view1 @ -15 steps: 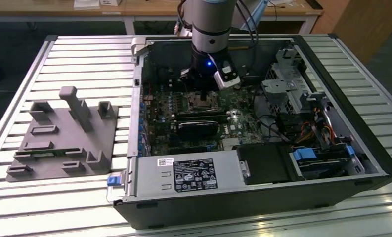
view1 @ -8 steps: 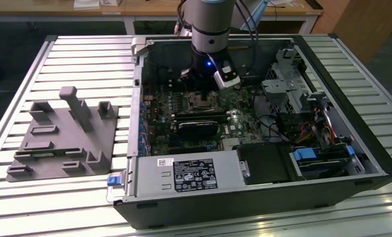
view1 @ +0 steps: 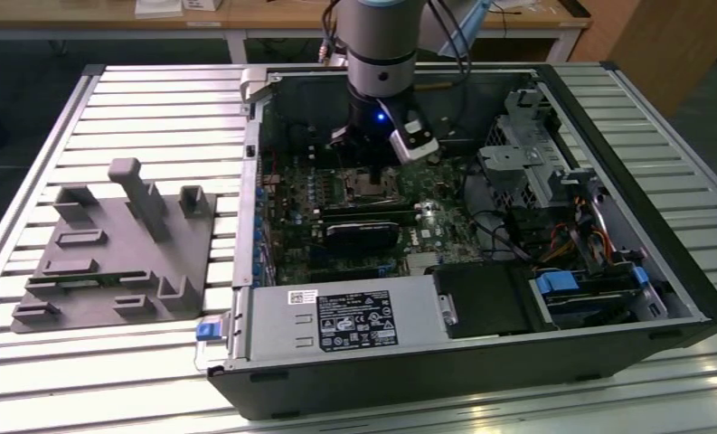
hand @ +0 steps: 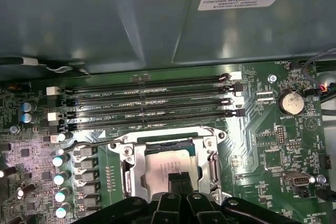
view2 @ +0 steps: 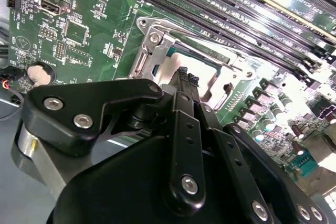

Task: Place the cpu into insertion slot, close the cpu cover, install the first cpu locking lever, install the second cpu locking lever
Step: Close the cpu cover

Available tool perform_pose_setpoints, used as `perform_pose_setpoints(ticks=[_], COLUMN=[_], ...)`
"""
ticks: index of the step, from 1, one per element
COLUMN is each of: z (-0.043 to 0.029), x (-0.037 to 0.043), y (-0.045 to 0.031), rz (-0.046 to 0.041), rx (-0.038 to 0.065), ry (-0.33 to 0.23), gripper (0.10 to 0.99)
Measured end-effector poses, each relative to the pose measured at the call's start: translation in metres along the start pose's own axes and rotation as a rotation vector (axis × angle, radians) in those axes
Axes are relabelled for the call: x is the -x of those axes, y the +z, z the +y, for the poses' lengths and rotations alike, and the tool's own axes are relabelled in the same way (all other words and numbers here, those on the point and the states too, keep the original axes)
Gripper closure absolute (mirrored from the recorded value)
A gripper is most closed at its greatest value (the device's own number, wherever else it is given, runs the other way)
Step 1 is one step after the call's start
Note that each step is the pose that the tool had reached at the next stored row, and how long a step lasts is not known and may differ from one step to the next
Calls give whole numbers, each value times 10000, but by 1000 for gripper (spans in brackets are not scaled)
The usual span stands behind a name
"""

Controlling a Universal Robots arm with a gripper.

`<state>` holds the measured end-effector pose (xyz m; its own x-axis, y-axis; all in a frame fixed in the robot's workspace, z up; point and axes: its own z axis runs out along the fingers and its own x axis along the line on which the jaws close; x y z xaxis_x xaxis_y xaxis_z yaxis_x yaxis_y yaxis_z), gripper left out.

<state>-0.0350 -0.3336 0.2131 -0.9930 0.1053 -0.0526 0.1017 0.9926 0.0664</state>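
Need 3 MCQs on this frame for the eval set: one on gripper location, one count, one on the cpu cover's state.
1. Where are the gripper's fingertips?
A) above the insertion slot
B) at the grey fixture outside the case
C) over the power supply

2. How many long black memory slots run beside the socket?
A) two
B) four
C) six

3. The cpu cover is:
A) standing upright
B) lying flat over the cpu
C) off the board

Answers:
1 A: the gripper hangs right over the insertion slot.
2 B: four memory slots lie side by side in the first wrist view.
3 B: the cpu cover lies flat, and the cpu shows through its window.
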Motion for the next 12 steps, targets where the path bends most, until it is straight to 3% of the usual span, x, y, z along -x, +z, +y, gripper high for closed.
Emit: perform_pose_setpoints(ticks=[12], z=[-7], x=[-54], y=[4], rz=[-42], rx=[10], ry=[-31], gripper=[980])
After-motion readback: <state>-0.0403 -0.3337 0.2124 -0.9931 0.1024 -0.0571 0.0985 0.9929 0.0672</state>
